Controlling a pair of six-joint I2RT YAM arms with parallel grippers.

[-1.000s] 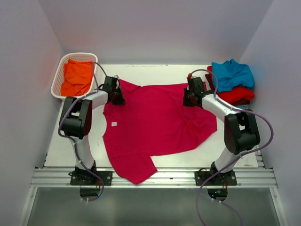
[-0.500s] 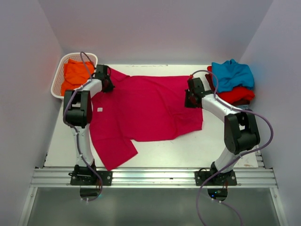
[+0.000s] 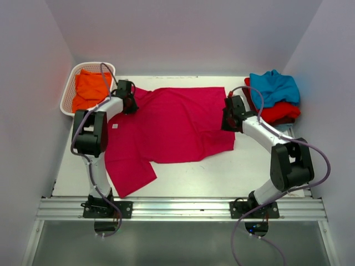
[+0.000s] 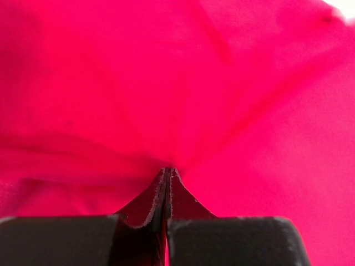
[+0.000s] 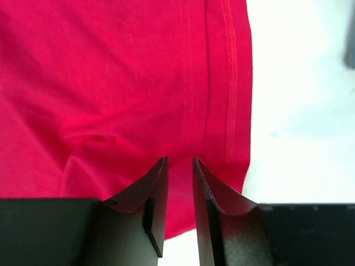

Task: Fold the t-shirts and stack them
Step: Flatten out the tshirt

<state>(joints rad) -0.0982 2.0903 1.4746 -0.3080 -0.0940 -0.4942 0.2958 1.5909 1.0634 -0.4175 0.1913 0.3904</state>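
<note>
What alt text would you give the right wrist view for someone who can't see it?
The right claw, jaws slightly apart, sits over the hemmed edge of a crimson-pink t-shirt; the white table shows on the right.

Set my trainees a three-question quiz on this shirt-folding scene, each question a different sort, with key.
1. True or false: the left pincer is shut on the crimson-pink cloth t-shirt.
2. What lies in the white plastic lattice basket? A) an orange cloth t-shirt B) a towel C) socks
3. Fill in: the right pincer has its jaws standing ___.
Key: 1 true; 2 A; 3 open.
</note>
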